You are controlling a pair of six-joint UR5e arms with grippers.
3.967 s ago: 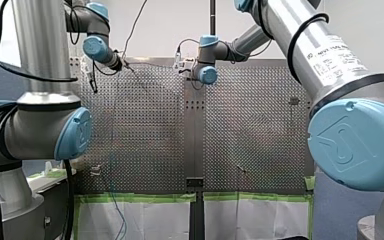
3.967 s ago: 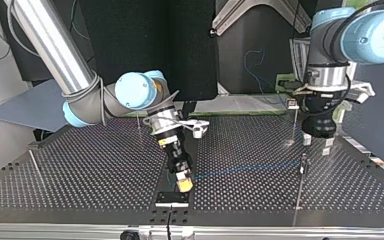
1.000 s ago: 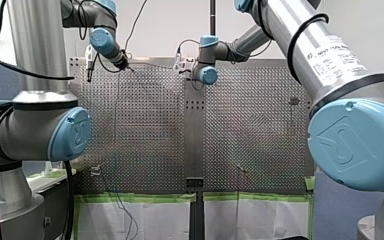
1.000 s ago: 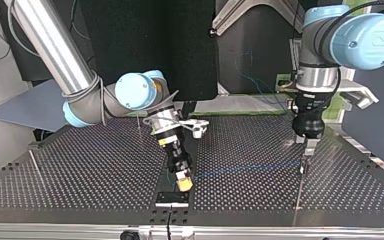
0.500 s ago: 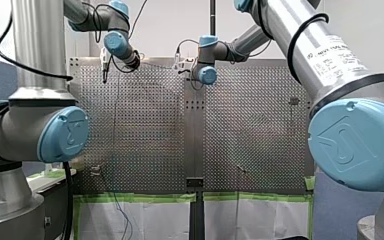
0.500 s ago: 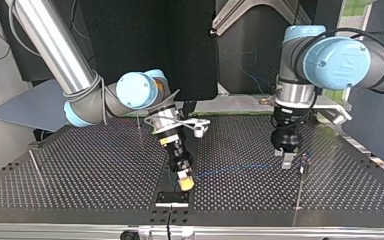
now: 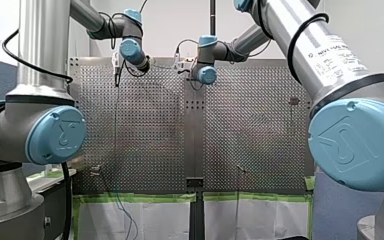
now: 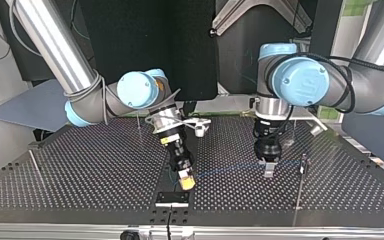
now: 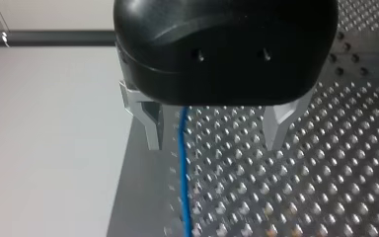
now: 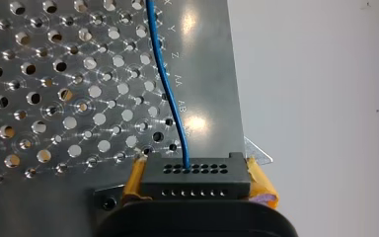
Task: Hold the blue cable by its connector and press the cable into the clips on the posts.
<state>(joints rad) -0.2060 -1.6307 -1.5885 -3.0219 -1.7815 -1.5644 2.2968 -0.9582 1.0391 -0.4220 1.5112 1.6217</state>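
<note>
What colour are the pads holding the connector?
Yellow. The pads show best in the right wrist view, clamping the connector.

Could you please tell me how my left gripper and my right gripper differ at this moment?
My left gripper has bare metal fingers; my right gripper has yellow pads. The left gripper's fingers stand apart, the blue cable passing ungripped between them; the right gripper's are shut on the black connector. Both hang low over the perforated table, along the same cable.
</note>
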